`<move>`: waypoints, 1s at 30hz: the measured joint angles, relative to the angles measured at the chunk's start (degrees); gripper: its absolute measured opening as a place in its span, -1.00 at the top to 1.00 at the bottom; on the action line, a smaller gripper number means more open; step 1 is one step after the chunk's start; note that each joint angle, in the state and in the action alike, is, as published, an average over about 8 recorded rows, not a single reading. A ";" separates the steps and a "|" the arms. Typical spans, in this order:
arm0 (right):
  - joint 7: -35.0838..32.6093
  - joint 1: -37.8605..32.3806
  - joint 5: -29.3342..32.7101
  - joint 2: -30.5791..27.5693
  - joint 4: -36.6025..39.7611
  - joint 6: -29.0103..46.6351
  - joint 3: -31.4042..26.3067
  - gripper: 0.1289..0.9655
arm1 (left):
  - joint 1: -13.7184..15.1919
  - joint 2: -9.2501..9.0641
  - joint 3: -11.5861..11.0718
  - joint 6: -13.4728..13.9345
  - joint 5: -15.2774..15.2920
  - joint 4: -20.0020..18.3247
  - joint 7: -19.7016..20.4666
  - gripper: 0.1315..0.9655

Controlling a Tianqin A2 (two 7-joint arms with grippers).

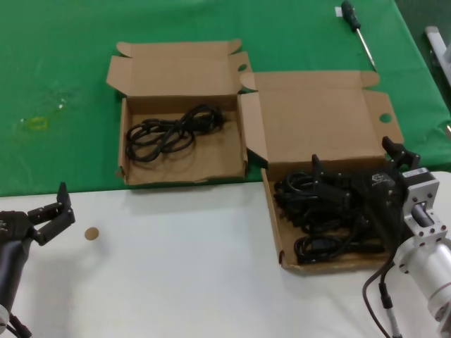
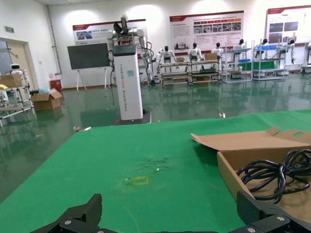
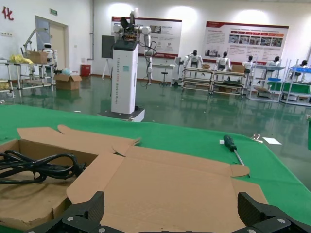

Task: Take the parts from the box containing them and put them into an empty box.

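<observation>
While 1 cable [image 1: 169, 131] already lies in the small box [image 1: 184, 173] on the green cloth, several remain in the large box [image 1: 282, 243], where the right gripper [image 1: 338, 189] hovers, fingers spread, holding nothing. The left gripper [image 1: 53, 211] idles open above the white table.

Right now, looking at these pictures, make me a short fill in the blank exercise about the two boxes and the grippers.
1. The right gripper is over the larger box, which holds a pile of black ____.
2. The smaller box already holds ____ coiled black cable.
3. The left gripper hangs over the ____ part of the table, beside a small brown disc.
4. On the green cloth behind the boxes lies a ____.

Missing words: cables; one; white; screwdriver
</observation>
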State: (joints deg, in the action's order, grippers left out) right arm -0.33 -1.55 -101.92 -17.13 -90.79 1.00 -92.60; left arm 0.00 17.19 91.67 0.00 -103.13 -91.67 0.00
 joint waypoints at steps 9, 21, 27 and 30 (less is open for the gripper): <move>0.00 0.00 0.00 0.00 0.00 0.00 0.00 -1.00 | 0.00 0.00 0.00 0.00 0.00 0.00 0.00 -1.00; 0.00 0.00 0.00 0.00 0.00 0.00 0.00 -1.00 | 0.00 0.00 0.00 0.00 0.00 0.00 0.00 -1.00; 0.00 0.00 0.00 0.00 0.00 0.00 0.00 -1.00 | 0.00 0.00 0.00 0.00 0.00 0.00 0.00 -1.00; 0.00 0.00 0.00 0.00 0.00 0.00 0.00 -1.00 | 0.00 0.00 0.00 0.00 0.00 0.00 0.00 -1.00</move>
State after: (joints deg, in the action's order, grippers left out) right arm -0.33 -1.55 -101.92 -17.13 -90.79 1.00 -92.60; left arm 0.00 17.19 91.67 0.00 -103.13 -91.67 0.00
